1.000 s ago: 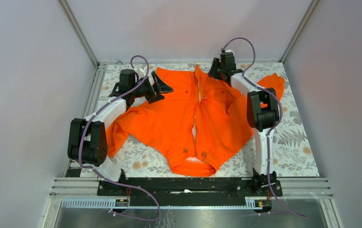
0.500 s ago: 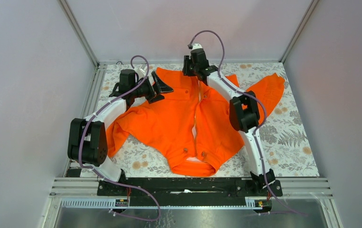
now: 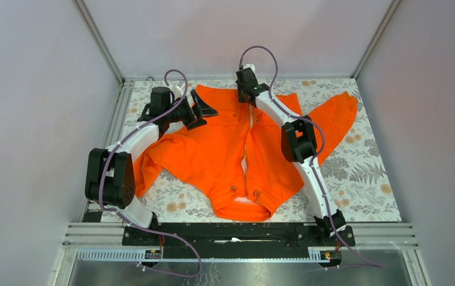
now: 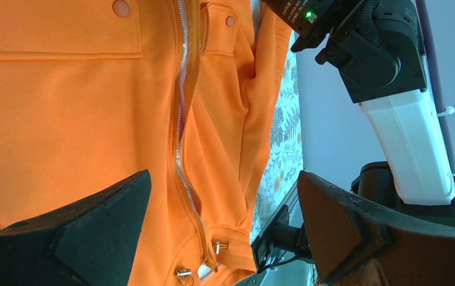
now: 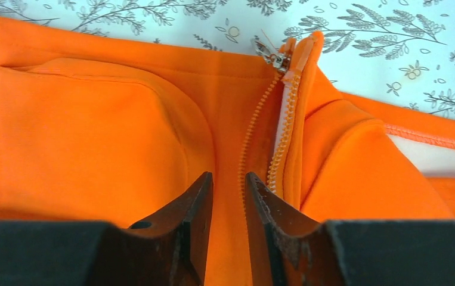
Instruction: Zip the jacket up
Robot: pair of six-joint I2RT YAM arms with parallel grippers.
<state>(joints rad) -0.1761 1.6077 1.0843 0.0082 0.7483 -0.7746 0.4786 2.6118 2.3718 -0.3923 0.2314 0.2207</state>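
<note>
The orange jacket [image 3: 213, 155] lies spread flat on the floral table, its front facing up. Its central zipper [image 3: 250, 143] runs from the far edge to the near edge. My left gripper [image 3: 204, 110] is wide open and empty over the jacket's far left part. In the left wrist view [image 4: 223, 179] the zipper [image 4: 180, 119] runs between its fingers. My right gripper [image 3: 251, 102] hovers at the zipper's far end. In the right wrist view [image 5: 228, 177] its fingers stand a narrow gap apart over the orange fabric, beside the zipper teeth [image 5: 251, 131]. The metal zipper pull [image 5: 271, 58] lies ahead, at the jacket's edge.
The floral table cover [image 3: 368, 173] shows around the jacket. One sleeve [image 3: 338, 113] reaches to the far right, the other [image 3: 147, 173] to the near left. Grey walls with metal rails [image 3: 117, 113] enclose the table. The right arm [image 4: 392, 119] shows in the left wrist view.
My right arm has moved a little left and down to the far end of the zipper. The left arm and the jacket have not moved.
</note>
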